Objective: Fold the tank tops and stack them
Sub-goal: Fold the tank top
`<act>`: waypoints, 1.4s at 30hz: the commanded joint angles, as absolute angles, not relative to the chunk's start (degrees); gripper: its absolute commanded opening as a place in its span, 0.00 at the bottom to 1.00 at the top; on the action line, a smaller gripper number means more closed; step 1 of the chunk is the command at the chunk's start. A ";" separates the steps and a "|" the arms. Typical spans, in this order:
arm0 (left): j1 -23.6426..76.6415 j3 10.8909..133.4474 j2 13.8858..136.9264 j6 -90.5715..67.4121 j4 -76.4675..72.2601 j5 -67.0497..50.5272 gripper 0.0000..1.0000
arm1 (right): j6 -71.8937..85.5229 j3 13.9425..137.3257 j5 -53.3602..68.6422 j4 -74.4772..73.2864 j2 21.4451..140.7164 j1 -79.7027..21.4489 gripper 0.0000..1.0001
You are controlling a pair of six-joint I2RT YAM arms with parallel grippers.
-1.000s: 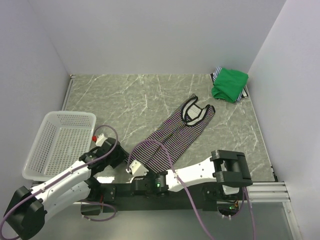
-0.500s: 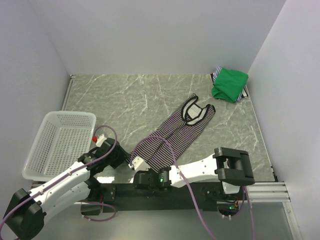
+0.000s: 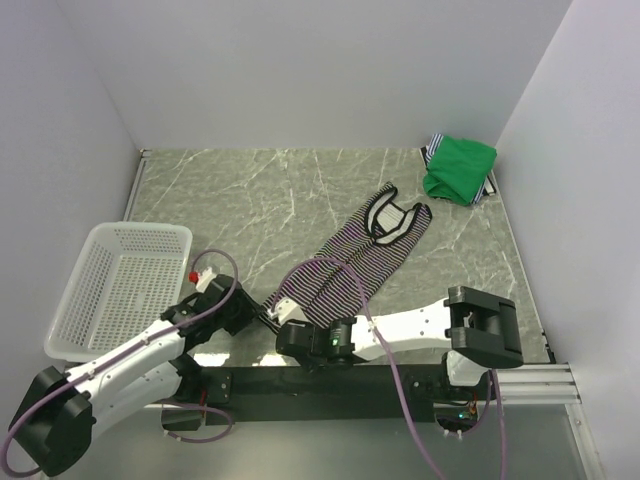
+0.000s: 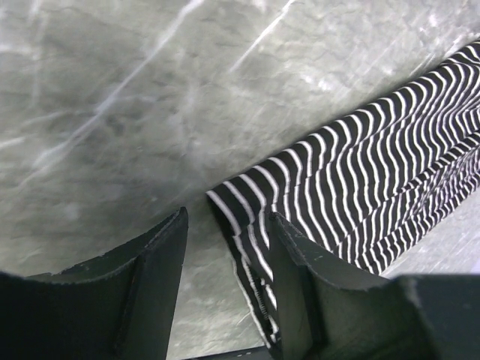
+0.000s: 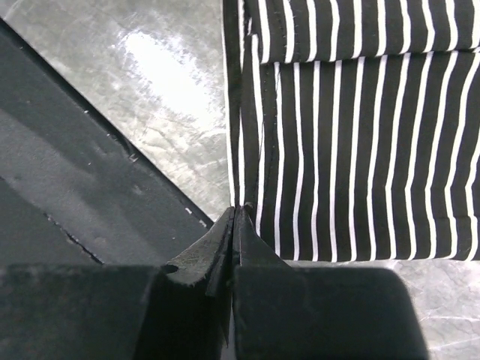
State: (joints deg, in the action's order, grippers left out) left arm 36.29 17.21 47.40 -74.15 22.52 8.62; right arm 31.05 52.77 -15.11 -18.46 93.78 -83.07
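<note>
The striped tank top (image 3: 345, 270) lies flat and diagonal on the marble table, straps toward the back right. In the right wrist view my right gripper (image 5: 236, 211) is shut, with the left end of the striped tank top's (image 5: 352, 150) near hem pinched at its tips. It sits by the front rail in the top view, right gripper (image 3: 290, 318). My left gripper (image 4: 227, 221) is open, and the hem corner of the striped top (image 4: 375, 172) lies between its fingers (image 4: 169, 247). From above, the left gripper (image 3: 252, 316) is just left of the hem. The green tank top (image 3: 459, 168) lies bunched at the back right corner.
A white mesh basket (image 3: 110, 285) stands at the left edge of the table. A bit of striped cloth (image 3: 432, 150) shows under the green top. The black mounting rail (image 3: 300, 380) runs along the near edge, just in front of the hem.
My right gripper has closed on the hem and its arm has shifted slightly toward the back. The striped top has slid slightly toward the back right. The left gripper has barely moved.
</note>
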 commanded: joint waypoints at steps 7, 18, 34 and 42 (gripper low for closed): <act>36.04 16.52 51.15 -73.48 18.54 8.43 0.50 | 30.50 53.09 -12.66 -17.14 89.21 -80.86 0.00; 36.12 18.72 55.11 -72.60 18.89 10.55 0.41 | 28.83 52.82 -11.95 -18.02 88.51 -80.59 0.31; 36.12 19.34 55.99 -71.54 19.69 12.39 0.27 | 27.78 52.74 -19.78 -19.95 94.92 -84.73 0.52; 36.04 19.95 57.65 -71.10 18.99 13.09 0.24 | 27.95 52.56 -19.95 -18.90 97.20 -84.73 0.48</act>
